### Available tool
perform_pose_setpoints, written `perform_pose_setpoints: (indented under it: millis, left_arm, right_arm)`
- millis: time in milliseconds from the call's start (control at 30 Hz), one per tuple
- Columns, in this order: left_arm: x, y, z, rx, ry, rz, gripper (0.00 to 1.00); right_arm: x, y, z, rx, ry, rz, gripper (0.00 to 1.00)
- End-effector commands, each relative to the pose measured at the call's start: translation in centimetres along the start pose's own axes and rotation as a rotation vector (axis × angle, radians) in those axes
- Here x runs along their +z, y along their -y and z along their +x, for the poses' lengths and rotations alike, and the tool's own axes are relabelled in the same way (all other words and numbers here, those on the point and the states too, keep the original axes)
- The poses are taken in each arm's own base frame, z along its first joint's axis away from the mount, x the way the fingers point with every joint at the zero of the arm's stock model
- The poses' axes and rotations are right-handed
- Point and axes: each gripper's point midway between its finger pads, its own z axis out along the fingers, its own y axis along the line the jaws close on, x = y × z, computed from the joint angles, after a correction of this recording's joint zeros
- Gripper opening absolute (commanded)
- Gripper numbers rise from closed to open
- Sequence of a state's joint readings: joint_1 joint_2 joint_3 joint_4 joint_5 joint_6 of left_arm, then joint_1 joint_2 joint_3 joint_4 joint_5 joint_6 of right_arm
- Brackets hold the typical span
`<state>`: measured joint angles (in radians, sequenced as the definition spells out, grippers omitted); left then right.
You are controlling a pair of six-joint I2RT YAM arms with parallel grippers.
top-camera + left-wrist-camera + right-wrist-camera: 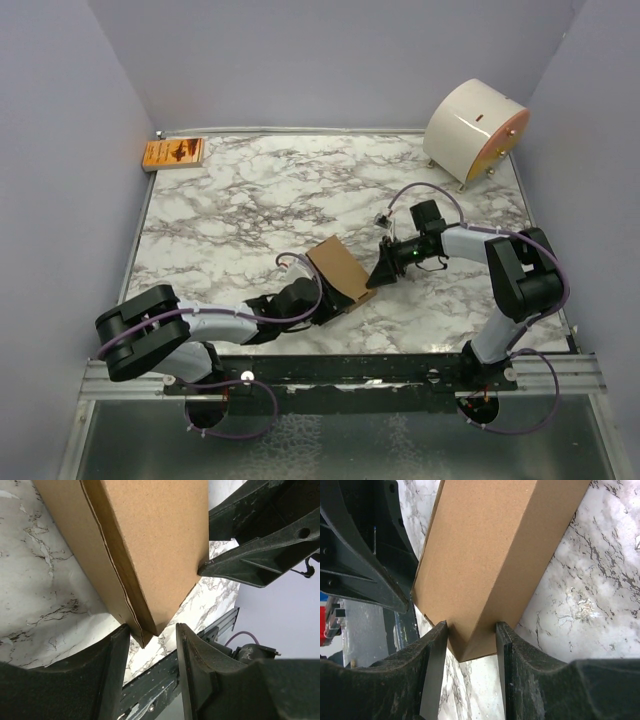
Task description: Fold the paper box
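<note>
The paper box (pixel 338 268) is a small oblong brown carton lying aslant on the marble table (pixel 250 200), near the front middle. My left gripper (pixel 326 306) is at its near left corner. In the left wrist view that corner of the box (pixel 150 540) sits between the fingertips of the left gripper (pixel 152 629). One finger touches it and a narrow gap shows at the other. My right gripper (pixel 378 274) meets the box from the right. In the right wrist view, the gripper (pixel 471 627) is part open with a corner of the box (pixel 490 555) between its fingertips.
A small orange printed packet (pixel 173 153) lies at the back left corner. A big white cylinder (pixel 475 130) stands at the back right. A black rail (pixel 340 370) runs along the table's near edge. Grey walls close three sides.
</note>
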<state>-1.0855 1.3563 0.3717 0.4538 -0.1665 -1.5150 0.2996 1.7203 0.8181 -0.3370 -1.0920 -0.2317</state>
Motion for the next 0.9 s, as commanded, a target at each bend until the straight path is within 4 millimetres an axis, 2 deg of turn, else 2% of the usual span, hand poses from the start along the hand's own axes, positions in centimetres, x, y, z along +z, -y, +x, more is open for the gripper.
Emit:
perform_pose_setpoints:
  millis: [0,133,267,367,433,567,633,700,767,867]
  left_arm:
    - [0.4,2.3,-0.6,-0.034,0.038,0.031,0.44]
    - [0.8,1.9,-0.5,-0.037,0.034,-0.004,0.36]
    - [1.1,1.2,-0.3,-0.061,0.026,-0.069,0.13]
    - [1.2,0.7,-0.3,-0.069,0.032,-0.126,0.05]
    - [1.1,0.5,-0.6,-0.066,0.044,-0.155,0.01]
    - [0.9,0.9,-1.0,-0.051,0.063,-0.155,0.0]
    - [0.8,1.3,-1.0,-0.021,0.059,-0.142,0.04]
    - [0.6,2.0,-0.8,0.038,0.042,-0.103,0.16]
    - [0.2,2.3,-0.7,0.124,0.022,-0.081,0.37]
    - [-1.2,2.5,-1.1,0.286,0.019,-0.073,0.54]
  right_arm:
    - [0.5,0.5,-0.4,-0.023,-0.011,0.025,0.4]
    - [0.8,0.4,-0.3,-0.022,-0.021,0.028,0.38]
    - [1.3,0.3,-0.1,-0.023,-0.038,0.03,0.36]
    - [1.5,0.3,0.1,-0.021,-0.047,0.035,0.36]
    - [1.6,0.2,0.1,-0.021,-0.048,0.034,0.36]
    - [1.6,0.1,0.1,-0.023,-0.048,0.027,0.37]
    - [1.5,-0.1,-0.4,-0.037,-0.043,0.026,0.45]
    - [1.2,-0.4,-1.3,-0.066,-0.032,0.023,0.56]
    - [0.7,-0.8,-2.4,-0.102,-0.009,0.018,0.66]
    - [-0.5,-1.5,-3.9,-0.161,0.037,0.013,0.74]
